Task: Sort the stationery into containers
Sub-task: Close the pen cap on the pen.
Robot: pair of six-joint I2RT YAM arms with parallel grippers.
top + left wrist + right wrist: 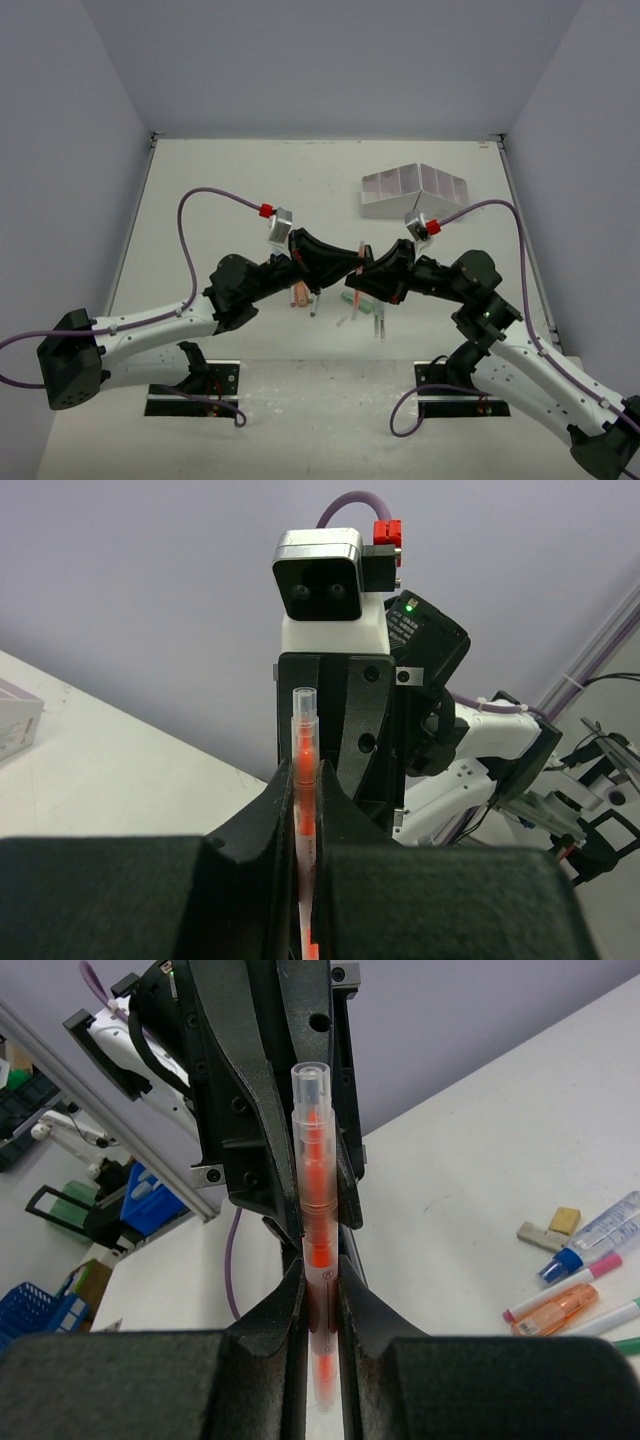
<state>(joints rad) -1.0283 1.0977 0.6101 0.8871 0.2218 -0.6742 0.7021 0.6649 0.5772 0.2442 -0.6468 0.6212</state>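
Observation:
A clear pen with an orange-red core is held in the air between both grippers, which meet tip to tip over the middle of the table. My left gripper is shut on the pen, whose capped end sticks out toward the right wrist. My right gripper is shut on the same pen from the other side. From above, the left gripper and the right gripper touch, and the pen is mostly in view. The white slanted containers stand at the back right.
Loose stationery lies on the table under the grippers, with an orange-pink item beneath the left arm. In the right wrist view I see an orange highlighter, a pink-capped pen, a blue-capped pen and tan blocks.

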